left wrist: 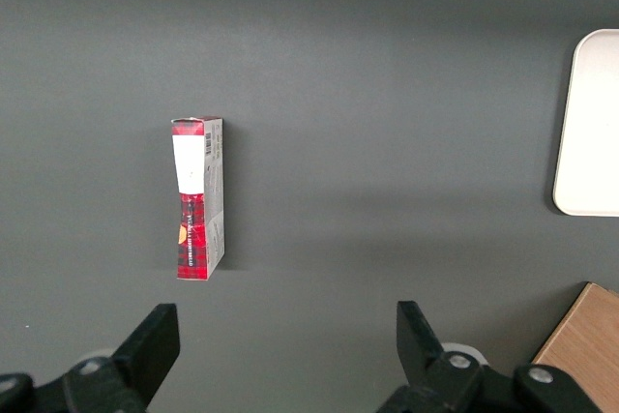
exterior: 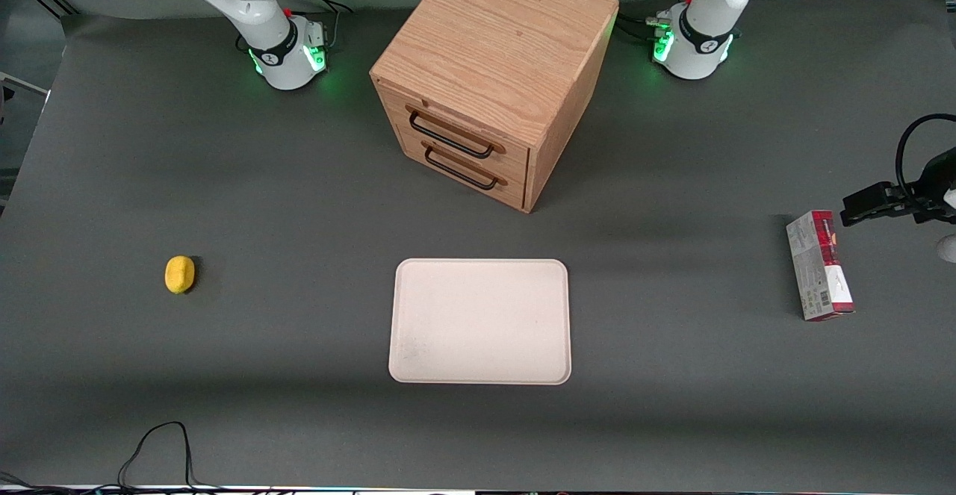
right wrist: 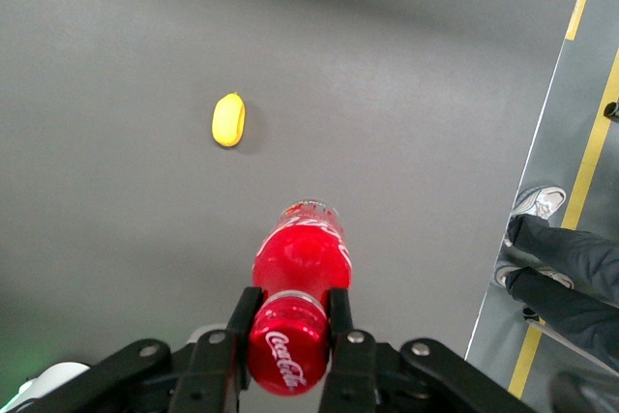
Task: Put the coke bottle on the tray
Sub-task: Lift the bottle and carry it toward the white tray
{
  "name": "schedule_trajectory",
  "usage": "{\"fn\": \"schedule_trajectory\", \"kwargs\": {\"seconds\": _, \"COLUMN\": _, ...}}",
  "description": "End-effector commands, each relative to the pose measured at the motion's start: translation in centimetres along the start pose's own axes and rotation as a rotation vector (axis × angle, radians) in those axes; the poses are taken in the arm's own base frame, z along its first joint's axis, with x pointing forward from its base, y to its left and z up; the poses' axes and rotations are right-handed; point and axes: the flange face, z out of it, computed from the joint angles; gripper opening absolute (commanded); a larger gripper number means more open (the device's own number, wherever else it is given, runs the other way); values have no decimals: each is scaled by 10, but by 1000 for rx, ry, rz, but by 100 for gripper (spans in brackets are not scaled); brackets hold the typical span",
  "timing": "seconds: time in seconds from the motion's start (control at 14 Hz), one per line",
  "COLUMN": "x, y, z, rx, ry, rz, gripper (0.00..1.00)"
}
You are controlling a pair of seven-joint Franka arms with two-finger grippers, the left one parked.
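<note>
In the right wrist view my gripper (right wrist: 290,305) is shut on the red cap end of the coke bottle (right wrist: 300,256). The bottle is slim and red with white script, and it hangs cap-up high above the grey table. The gripper and the bottle are out of the front view. The cream-white tray (exterior: 479,321) lies flat on the table, nearer to the front camera than the wooden cabinet, with nothing on it. One end of the tray shows in the left wrist view (left wrist: 590,123).
A yellow lemon (exterior: 179,274) lies toward the working arm's end of the table; it shows above the held bottle (right wrist: 228,119) in the right wrist view. A two-drawer wooden cabinet (exterior: 493,69) stands mid-table. A red-and-grey carton (exterior: 819,265) lies toward the parked arm's end. The table edge (right wrist: 542,142) borders the floor.
</note>
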Motion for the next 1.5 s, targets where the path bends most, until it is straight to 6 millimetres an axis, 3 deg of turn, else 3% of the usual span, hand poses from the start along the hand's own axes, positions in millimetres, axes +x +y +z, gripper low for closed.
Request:
{"fn": "schedule_trajectory", "kwargs": {"seconds": 0.0, "x": 67, "y": -59, "z": 7, "rx": 1, "ry": -23, "rz": -23, "gripper": 3}}
{"fn": "schedule_trajectory", "kwargs": {"seconds": 0.21, "x": 150, "y": -171, "z": 21, "rx": 6, "ry": -41, "rz": 39, "gripper": 3}}
{"fn": "schedule_trajectory", "kwargs": {"seconds": 0.5, "x": 232, "y": -334, "z": 46, "rx": 8, "ry": -44, "rz": 119, "gripper": 3}}
{"fn": "schedule_trajectory", "kwargs": {"seconds": 0.64, "x": 262, "y": -410, "z": 54, "rx": 0, "ry": -29, "rz": 139, "gripper": 2}}
{"fn": "schedule_trajectory", "kwargs": {"seconds": 0.93, "x": 284, "y": -548, "z": 78, "rx": -7, "ry": -6, "rz": 175, "gripper": 0}}
{"fn": "schedule_trajectory", "kwargs": {"seconds": 1.14, "x": 290, "y": -617, "z": 101, "rx": -22, "ry": 36, "rz": 169, "gripper": 0}}
{"fn": "schedule_trajectory", "kwargs": {"seconds": 1.29, "x": 297, "y": -628, "z": 113, "rx": -22, "ry": 61, "rz": 160, "gripper": 0}}
{"fn": "schedule_trajectory", "kwargs": {"seconds": 1.43, "x": 312, "y": -634, "z": 145, "rx": -36, "ry": 75, "rz": 155, "gripper": 0}}
